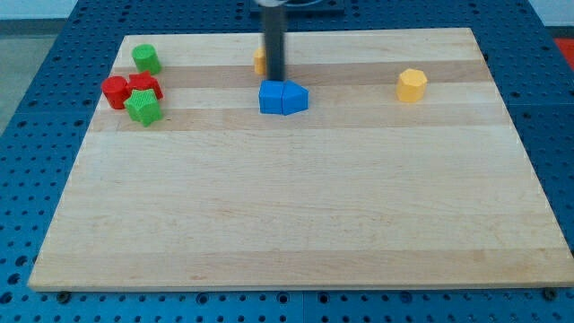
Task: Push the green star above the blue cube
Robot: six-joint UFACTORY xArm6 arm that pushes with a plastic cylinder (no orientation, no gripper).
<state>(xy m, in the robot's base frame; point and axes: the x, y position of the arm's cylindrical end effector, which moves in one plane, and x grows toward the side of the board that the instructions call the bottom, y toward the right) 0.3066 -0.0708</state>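
The green star (pixel 143 108) lies near the board's left edge, touching a red block (pixel 144 86) above it and close to a second red block (pixel 115 92). The blue cube (pixel 273 98) sits at the upper middle, touching a second blue block (pixel 296 98) on its right. My tip (pixel 274 80) is just behind the blue cube, far to the right of the green star. The rod hides part of a yellow block (pixel 259 62).
A green cylinder (pixel 146 59) stands at the upper left. A yellow hexagonal block (pixel 412 85) sits at the upper right. The wooden board (pixel 287 224) rests on a blue perforated table.
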